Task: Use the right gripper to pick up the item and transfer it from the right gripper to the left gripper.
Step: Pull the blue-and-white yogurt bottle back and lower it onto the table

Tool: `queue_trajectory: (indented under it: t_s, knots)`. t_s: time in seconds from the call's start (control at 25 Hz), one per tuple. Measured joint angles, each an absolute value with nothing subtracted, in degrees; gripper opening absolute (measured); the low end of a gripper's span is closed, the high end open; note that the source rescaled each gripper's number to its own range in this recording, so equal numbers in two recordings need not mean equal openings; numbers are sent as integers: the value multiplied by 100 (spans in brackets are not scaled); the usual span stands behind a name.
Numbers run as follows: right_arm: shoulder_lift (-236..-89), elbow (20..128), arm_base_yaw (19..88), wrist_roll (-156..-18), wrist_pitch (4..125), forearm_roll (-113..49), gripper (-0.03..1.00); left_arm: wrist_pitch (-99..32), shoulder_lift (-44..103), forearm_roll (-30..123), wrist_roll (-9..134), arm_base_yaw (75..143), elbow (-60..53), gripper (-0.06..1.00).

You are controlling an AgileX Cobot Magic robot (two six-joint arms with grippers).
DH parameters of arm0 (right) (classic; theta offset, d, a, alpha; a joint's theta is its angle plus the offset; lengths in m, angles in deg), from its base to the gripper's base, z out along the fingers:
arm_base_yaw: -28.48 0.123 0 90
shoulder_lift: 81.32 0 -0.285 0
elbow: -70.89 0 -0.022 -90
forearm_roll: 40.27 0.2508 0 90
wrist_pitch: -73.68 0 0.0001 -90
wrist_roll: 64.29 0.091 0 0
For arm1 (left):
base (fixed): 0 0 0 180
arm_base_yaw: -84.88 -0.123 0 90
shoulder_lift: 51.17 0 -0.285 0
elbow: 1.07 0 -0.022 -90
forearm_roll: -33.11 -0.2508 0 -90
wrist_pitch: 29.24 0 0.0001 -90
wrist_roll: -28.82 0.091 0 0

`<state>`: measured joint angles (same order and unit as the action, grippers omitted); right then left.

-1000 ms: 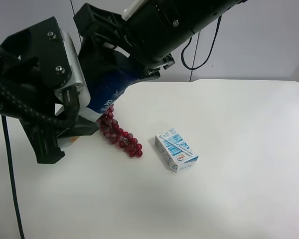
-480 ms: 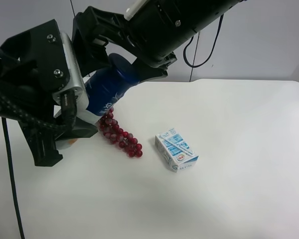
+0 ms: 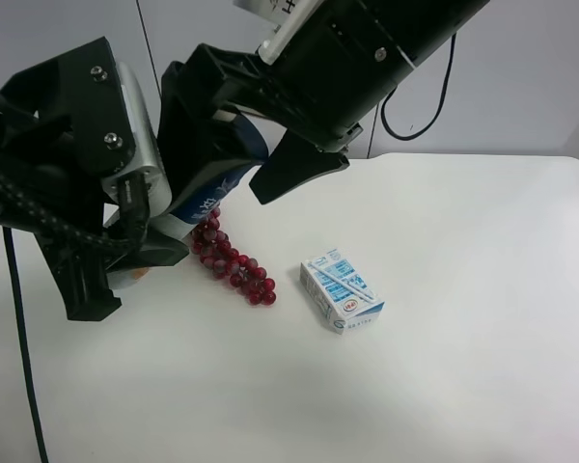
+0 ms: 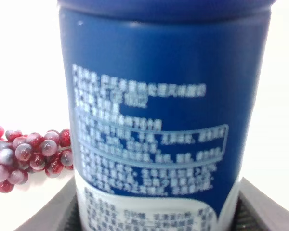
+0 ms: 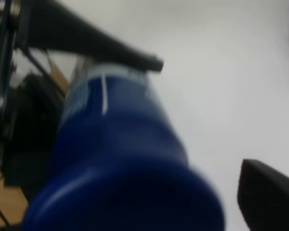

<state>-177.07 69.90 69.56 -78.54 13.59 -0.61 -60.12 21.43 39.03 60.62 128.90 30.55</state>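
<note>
White table (image 3: 463,338), grey wall (image 3: 521,77) behind.

1. Item (image 3: 212,188): bottle, dark blue cap and upper body, white lower body with small print. Upper left of the exterior high view, off the table and tilted, cap end toward the upper right. Fills the left wrist view (image 4: 154,120). Blurred in the right wrist view (image 5: 120,168), cap end nearest the lens.
2. Left gripper (image 3: 164,227): bulky black claw with a silver plate, at the exterior high view's left. Jaws closed on the item's white lower body. Grey pads (image 4: 62,219) sit against both of its sides in the left wrist view.
3. Right gripper (image 3: 227,169): black claw reaching in from the top centre. Jaws spread wide to either side of the cap end. One finger (image 5: 269,192) stands clear of the cap; contact at the other cannot be told.
4. Red grape bunch (image 3: 234,260): on the table just below the item.
5. Blue-white carton (image 3: 343,289): lying flat, right of the grapes, apart from them.
</note>
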Motion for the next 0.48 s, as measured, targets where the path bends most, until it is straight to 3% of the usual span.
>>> queue_trajectory:
  t_s: [0.48]
  knots:
    - [-16963, 6990, 6956, -7562, 417, -980, 100, -6000, 2143, 3903, 6062, 12890, 3055, 6]
